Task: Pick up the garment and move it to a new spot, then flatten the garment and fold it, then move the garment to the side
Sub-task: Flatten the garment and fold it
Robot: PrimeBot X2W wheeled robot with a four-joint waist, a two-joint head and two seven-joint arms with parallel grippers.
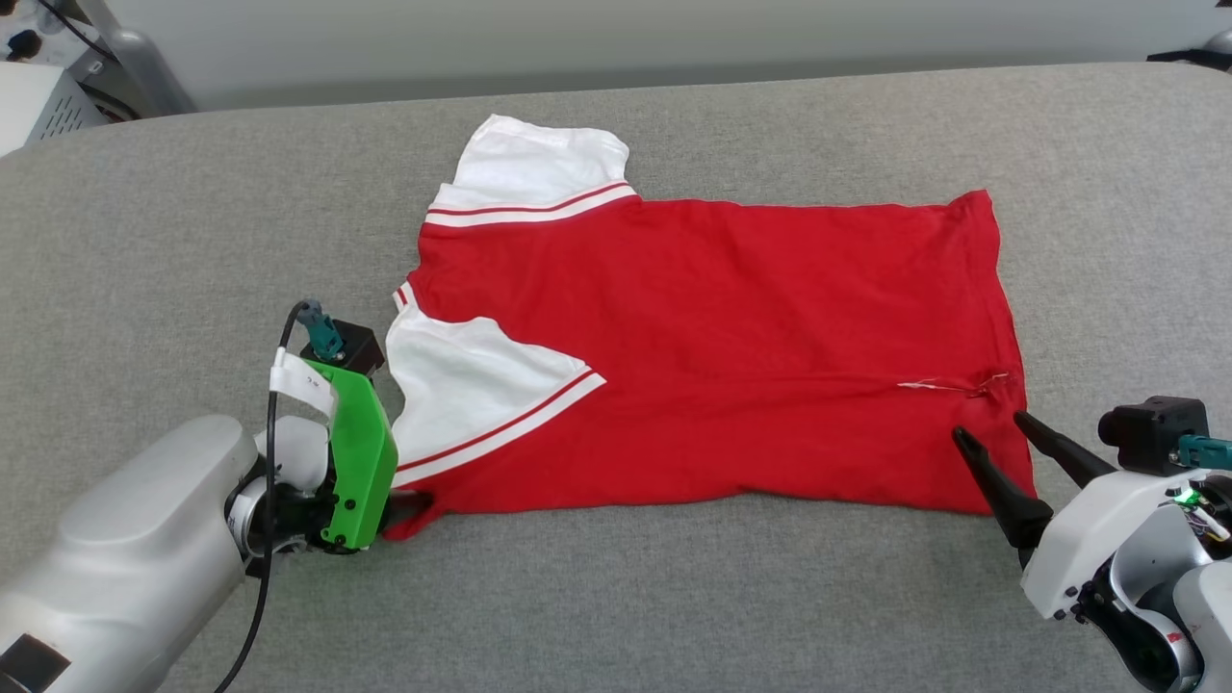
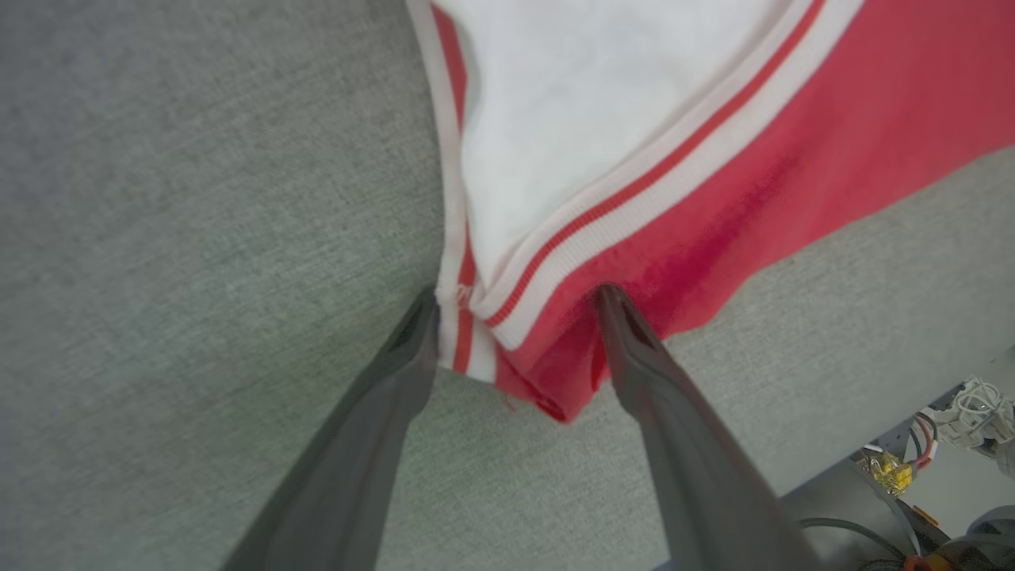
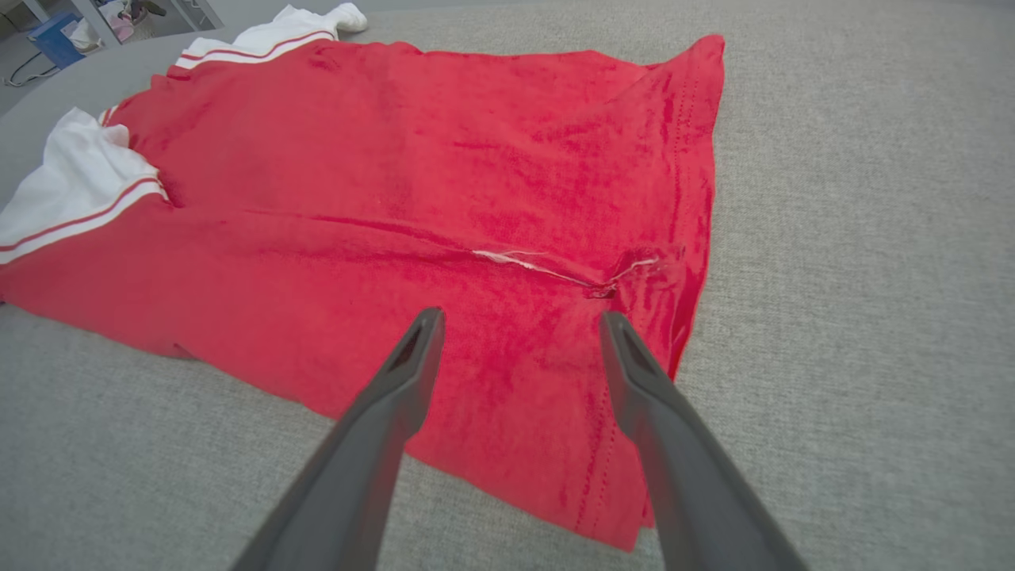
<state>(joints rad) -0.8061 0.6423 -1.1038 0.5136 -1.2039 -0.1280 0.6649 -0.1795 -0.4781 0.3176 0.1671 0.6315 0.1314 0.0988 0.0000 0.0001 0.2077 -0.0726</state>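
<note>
The garment (image 1: 722, 337) is a red T-shirt with white sleeves, lying fairly flat across the grey table (image 1: 674, 597), sleeves to the left and hem to the right. My left gripper (image 1: 409, 500) sits at its near left corner, mostly hidden behind a green mount. In the left wrist view that gripper (image 2: 515, 297) is open, its fingertips either side of the striped sleeve trim and red corner of the garment (image 2: 714, 159). My right gripper (image 1: 991, 428) is open over the near hem corner. The right wrist view shows it (image 3: 519, 317) above the red cloth (image 3: 436, 159), holding nothing.
The grey cloth-covered table runs wide on all sides of the shirt. A pale equipment box (image 1: 38, 106) stands beyond the table's far left corner. Loose wiring (image 2: 912, 476) shows past the table's near edge.
</note>
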